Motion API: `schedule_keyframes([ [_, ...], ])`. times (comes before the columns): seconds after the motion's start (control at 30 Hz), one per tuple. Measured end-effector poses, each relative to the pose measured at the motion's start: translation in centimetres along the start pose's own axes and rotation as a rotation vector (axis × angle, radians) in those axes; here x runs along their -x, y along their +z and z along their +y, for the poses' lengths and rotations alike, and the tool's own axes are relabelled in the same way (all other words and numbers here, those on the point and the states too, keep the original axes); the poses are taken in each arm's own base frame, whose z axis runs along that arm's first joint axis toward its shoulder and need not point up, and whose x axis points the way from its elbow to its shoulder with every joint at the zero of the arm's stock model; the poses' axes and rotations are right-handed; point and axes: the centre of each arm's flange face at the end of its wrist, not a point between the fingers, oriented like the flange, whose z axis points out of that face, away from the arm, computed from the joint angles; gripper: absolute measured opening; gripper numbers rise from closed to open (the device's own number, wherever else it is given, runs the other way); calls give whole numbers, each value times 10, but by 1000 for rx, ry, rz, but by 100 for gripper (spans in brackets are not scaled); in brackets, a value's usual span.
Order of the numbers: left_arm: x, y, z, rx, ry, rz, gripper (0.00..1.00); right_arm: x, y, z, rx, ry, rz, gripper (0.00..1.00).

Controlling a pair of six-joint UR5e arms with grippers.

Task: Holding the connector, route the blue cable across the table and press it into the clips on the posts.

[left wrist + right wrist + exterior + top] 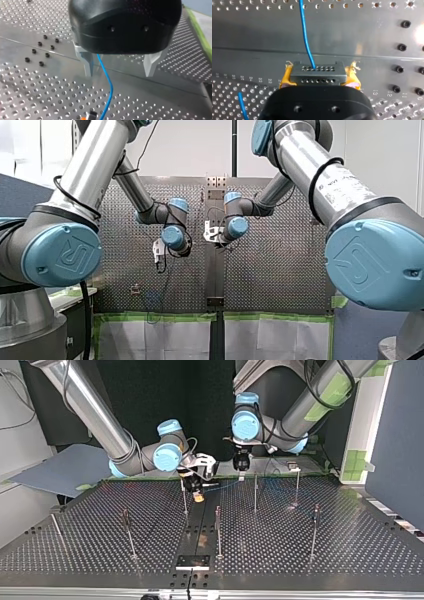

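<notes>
My right gripper [318, 79] has its yellow pads [286, 77] shut on the grey connector [317, 71], and the blue cable [305, 35] leaves the connector's face ahead of it. In the top view this right gripper [198, 491] hangs low over the table's middle strip. My left gripper [119, 71] is open, its metal fingers [87, 62] spread wide. The blue cable [108, 85] runs down between them, near one finger, untouched. Its far end reaches the connector [92, 115]. In the top view my left gripper [241, 466] hovers beside the right one.
Several thin posts with clips stand on the perforated table [100, 555], among them one by the right gripper [184, 495], one in the middle [218, 527] and one ahead of the left gripper [255, 492]. Bolt heads [402, 47] dot the smooth centre strip.
</notes>
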Motion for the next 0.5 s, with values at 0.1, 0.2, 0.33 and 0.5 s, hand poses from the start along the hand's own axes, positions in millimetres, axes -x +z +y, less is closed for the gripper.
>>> schedule_keyframes([
  [0.1, 2, 11, -2, 2, -19, -13, 100, 0, 0, 1, 1, 0, 0, 0],
  [0.2, 8, 20, -3, 1, -39, -32, 100, 0, 0, 1, 1, 0, 1, 0],
  [0.33, 9, 33, -6, 0, -53, -38, 100, 0, 0, 1, 2, 0, 2, 0],
  [0.5, 3, 46, -12, -2, -54, -28, 100, 0, 0, 1, 2, 0, 2, 0],
])
